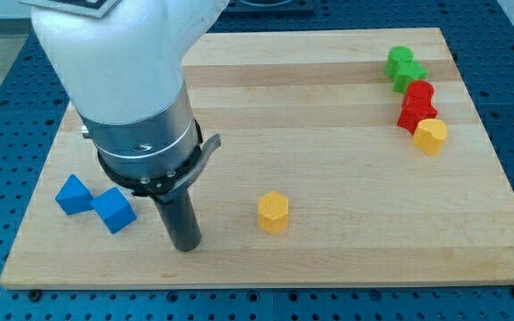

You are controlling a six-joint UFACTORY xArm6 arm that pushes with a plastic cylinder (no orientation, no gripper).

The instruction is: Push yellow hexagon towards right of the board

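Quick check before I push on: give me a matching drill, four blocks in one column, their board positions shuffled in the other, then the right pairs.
Blocks:
1. yellow hexagon
2. green block
3. blue blocks
4. red block

Places:
A. the view's top right corner
B. the view's lower left, left of my tip
C. bottom centre, right of my tip
D. right side, between the green block and another yellow block

Pairs: 1-C, 2-A, 3-B, 4-D

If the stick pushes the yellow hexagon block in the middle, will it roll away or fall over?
Probably neither. The yellow hexagon sits flat and squat, so it should slide on the smooth wooden board. Pushed off-centre by my tip, now to its left, it might spin.
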